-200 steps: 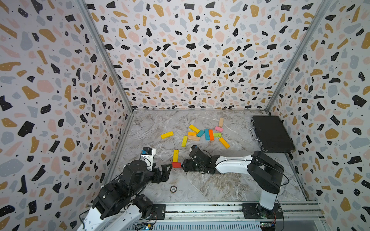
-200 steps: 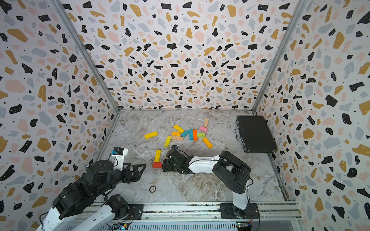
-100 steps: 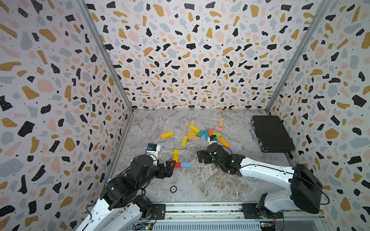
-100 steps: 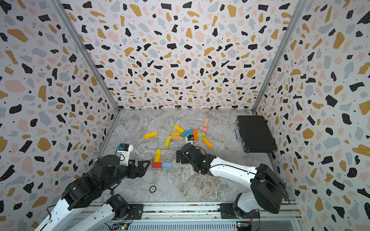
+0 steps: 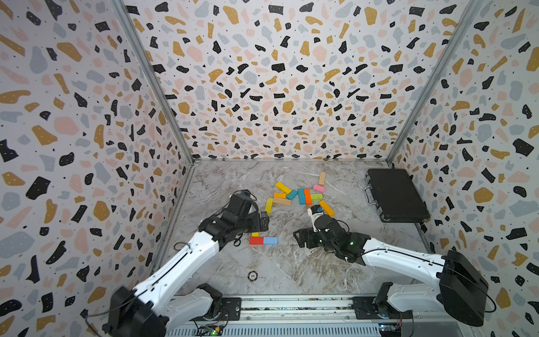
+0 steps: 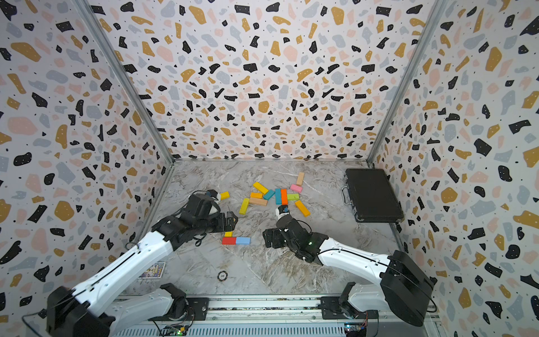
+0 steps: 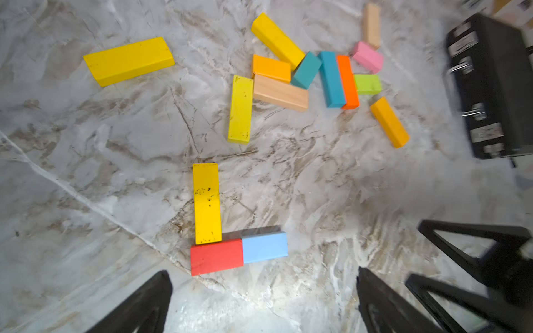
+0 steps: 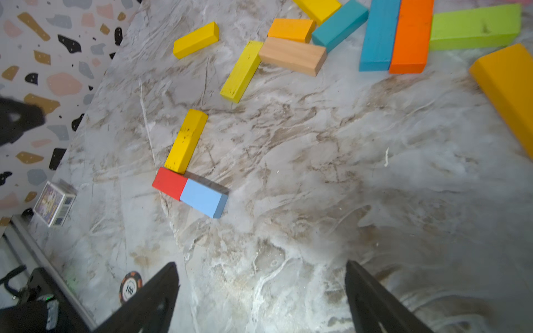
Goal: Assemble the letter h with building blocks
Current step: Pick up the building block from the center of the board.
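Red block (image 7: 216, 256): flat on worktop (image 7: 317, 187). Light-blue block (image 7: 264, 248) abuts its end; yellow block (image 7: 206, 203) meets it at a right angle; other blocks (image 7: 281, 92) scattered beyond. Left end effector (image 7: 264, 274), right end effector (image 8: 261, 263): wide, empty, nearby.

Bright, even light from overhead, soft shadows only. White glare pools on the table (image 8: 259, 288) close to both wrist cameras, and the black case (image 7: 490, 86) smears with blur at the left wrist view's edge.
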### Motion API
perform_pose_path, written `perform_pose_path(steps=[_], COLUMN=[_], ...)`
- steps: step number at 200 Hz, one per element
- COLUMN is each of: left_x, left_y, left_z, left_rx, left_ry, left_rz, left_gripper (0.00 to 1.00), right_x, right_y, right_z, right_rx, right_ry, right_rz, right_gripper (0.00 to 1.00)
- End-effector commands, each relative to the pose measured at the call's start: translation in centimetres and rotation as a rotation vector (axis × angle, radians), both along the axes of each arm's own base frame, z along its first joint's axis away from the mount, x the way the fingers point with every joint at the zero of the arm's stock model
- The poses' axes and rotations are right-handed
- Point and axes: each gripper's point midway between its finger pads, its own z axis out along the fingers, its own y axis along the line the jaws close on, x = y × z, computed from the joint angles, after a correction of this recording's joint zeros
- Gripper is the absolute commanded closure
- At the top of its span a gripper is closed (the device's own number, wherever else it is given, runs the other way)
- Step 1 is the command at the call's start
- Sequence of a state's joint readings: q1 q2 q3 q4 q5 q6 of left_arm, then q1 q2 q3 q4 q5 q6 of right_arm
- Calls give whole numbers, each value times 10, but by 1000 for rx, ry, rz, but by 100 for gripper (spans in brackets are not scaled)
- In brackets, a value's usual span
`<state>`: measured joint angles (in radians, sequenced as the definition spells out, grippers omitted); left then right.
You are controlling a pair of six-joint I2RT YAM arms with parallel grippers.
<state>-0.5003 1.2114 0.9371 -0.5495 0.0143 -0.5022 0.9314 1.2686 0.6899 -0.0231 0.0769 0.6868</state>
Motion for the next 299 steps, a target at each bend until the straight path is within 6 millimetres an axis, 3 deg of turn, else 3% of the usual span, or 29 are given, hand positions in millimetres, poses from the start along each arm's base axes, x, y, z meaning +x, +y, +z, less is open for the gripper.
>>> perform_pose_path(steps=[1,31,74,111,156,220,256,279,299], left_x=[41,80,109,127,140,140,138,143,147], left_y=[-11,-24,-30,-35,-28,-25,-28,-29,-34], left_z=[-1,-35,-92,-108,-123,-138,-143,-126,-90], left_rx=[60,95,165,189,277,323,338,322,285], left_ry=[-37,20,154,166,206,248,244,198,115], left_rz=[-42,-87,-129,-135,-111,-112,-118,-99,-80], left_gripper=[6,14,31,31,47,57,68,77,79], right_x=[-10,-22,-25,-29,-26,-20,-20,-20,-19], right_y=[5,-1,-4,-10,-19,-21,-29,-31,-34], right_z=[-1,-24,-22,-21,-22,-11,-19,-22,-23], right_rx=[-5,-25,10,16,-15,-29,-71,-84,-87], right_ry=[34,89,67,52,27,-21,-9,-5,-5], right_rz=[71,90,91,95,72,64,47,43,33], right_gripper=[9,9,10,10,10,10,10,10,9])
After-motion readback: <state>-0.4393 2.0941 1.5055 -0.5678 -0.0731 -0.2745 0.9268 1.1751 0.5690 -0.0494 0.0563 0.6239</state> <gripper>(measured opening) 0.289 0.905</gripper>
